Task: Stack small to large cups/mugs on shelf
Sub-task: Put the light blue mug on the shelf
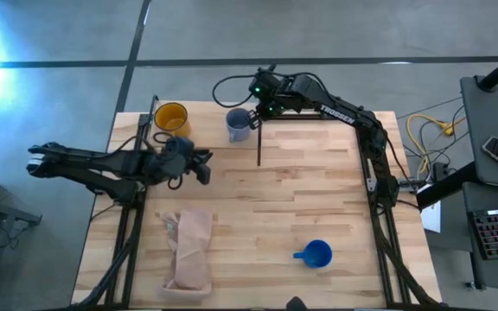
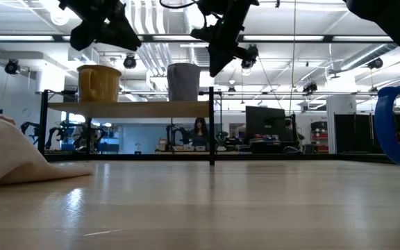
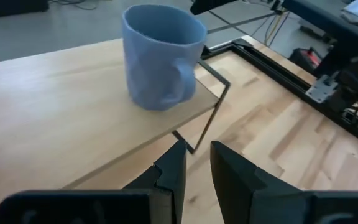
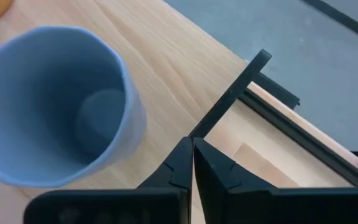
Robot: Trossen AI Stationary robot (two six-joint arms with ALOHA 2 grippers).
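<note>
**Ana:** Nearest the table's front edge, what's left to move?

**Ben:** One bright blue mug [image 1: 317,253], alone on the tabletop [image 1: 301,186] with its handle toward the left arm's side. A tan cloth [image 1: 190,249] lies well apart from it, on the left side of the front.

**Ana:** And farther back?

**Ben:** Mid-table, the left gripper [image 1: 204,166] hovers just short of the shelf [image 1: 210,130]. Its fingers [image 3: 171,177] stand a narrow gap apart and hold nothing. At the far edge, the shelf carries two mugs: the yellow-orange mug [image 1: 171,117] near its left end and the pale grey-blue mug [image 1: 238,124] near its right end, apart from each other, both upright. So three mugs in all, two up and one down, none nested yet.

**Ana:** The right gripper?

**Ben:** The right gripper [image 1: 258,111] sits just beside the grey-blue mug, above the black post [image 4: 229,99] at the shelf's right end. In its wrist view the fingers are pressed together, empty; the mug's open mouth lies to one side of them, not between them.

**Ana:** So which arm goes for the blue one?

**Ben:** My guess is the right. The mug lies on its half of the table, though that gripper is far back and would have to pull toward the front. The left gripper is about as distant and on the other side. The mug's axis is vertical, so a rim grasp from above looks likely.
</note>
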